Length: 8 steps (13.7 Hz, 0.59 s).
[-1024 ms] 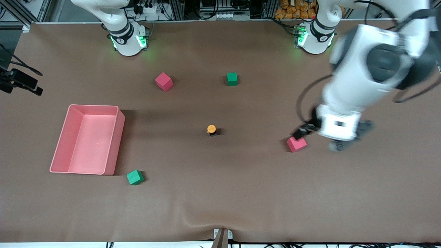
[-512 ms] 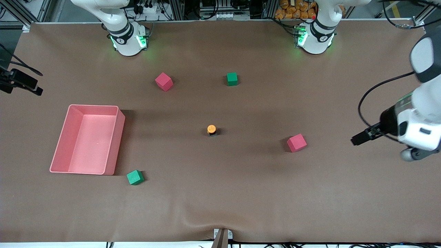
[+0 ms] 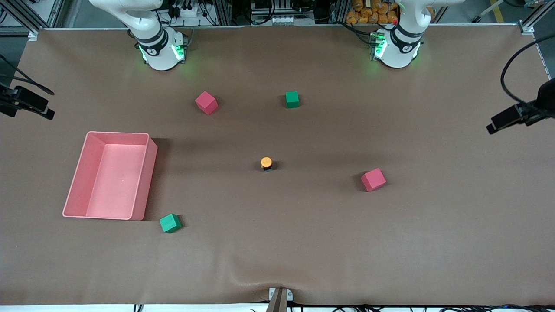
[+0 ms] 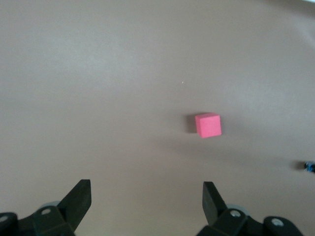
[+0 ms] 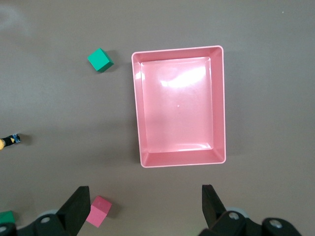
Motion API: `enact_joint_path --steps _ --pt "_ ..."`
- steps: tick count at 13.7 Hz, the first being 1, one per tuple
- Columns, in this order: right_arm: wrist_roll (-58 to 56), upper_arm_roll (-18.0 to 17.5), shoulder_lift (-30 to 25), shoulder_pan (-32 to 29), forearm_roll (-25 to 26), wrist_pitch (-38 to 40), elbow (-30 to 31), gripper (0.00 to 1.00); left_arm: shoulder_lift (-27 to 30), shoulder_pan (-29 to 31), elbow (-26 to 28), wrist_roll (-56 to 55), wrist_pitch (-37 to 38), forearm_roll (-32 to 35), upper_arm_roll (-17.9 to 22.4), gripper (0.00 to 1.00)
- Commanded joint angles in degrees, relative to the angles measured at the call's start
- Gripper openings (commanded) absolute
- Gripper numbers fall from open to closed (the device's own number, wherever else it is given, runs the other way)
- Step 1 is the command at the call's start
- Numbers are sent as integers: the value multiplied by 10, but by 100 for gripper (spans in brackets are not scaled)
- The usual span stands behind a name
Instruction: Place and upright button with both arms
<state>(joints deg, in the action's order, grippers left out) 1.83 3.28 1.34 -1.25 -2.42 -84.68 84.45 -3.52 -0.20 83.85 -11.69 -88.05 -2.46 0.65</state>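
Observation:
The button [image 3: 266, 163] stands upright on the brown table near its middle, orange cap up on a dark body. It touches no gripper. It shows at the edge of the right wrist view [image 5: 9, 141] and as a dark speck in the left wrist view [image 4: 308, 166]. My left gripper [image 4: 146, 196] is open and empty, high over the table's left-arm end, with a red cube [image 4: 208, 125] ahead of it. My right gripper [image 5: 142, 201] is open and empty, high over the table beside the pink bin [image 5: 220, 105]. In the front view only dark ends of the left arm [image 3: 507, 118] and right arm [image 3: 30, 104] show.
The pink bin [image 3: 147, 177] sits toward the right arm's end. A red cube [image 3: 206, 102] and a green cube [image 3: 292, 99] lie farther from the front camera than the button. A red cube [image 3: 373, 180] and a green cube [image 3: 170, 223] lie nearer.
The left arm has swung away from over the red cube to its own end of the table, almost out of the front view. The button and cubes have not moved.

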Motion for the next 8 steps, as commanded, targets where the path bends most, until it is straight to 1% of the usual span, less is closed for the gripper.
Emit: enact_joint_path --steps 1,2,3,5,6,8 --pt "9 0 -8 3 7 11 2 100 74 5 96 32 -34 -3 -4 100" --pt "8 0 -8 3 7 11 2 100 77 5 98 32 -28 -2 -4 100" --pt "8 0 -8 2 7 11 2 100 90 5 113 32 -27 -2 -7 100" --pt "7 1 -8 -1 7 11 1 100 120 5 158 31 -45 0 -20 100" --pt "1 2 -9 -2 13 11 1 100 126 5 163 31 -48 12 -27 100" --pt "0 3 -9 -2 22 11 1 100 127 -2 156 32 -47 46 -38 100"
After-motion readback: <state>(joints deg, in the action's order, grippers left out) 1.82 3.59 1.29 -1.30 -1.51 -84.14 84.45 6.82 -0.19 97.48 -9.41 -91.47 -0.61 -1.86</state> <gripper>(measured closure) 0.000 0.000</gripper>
